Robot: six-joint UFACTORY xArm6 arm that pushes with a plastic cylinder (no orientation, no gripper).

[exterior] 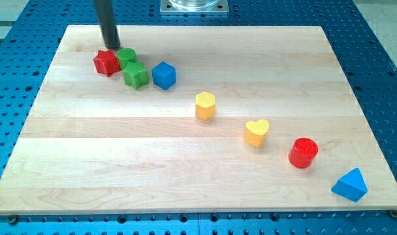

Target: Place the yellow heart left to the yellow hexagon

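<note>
**Tip far from the yellow heart**

While the yellow heart (256,132) sits toward the view's lower right of the wooden board (185,189), my tip (111,47) is moving at the view's top left, just behind the red block (106,62) and beside the green round block (127,57). It is a bare rod, so there is nothing to open or close and it holds nothing. A green star-shaped block (136,75) and a blue cube (164,75) crowd that same corner. The yellow hexagon (206,106) lies up and to the view's left of the heart, with a clear gap between them. Since the heart is on the hexagon's right, I judge it must be pushed around to the other side; no progress shows yet. A red cylinder (303,153) and a blue triangular block (350,185) lie beyond the heart, out of that path
</note>
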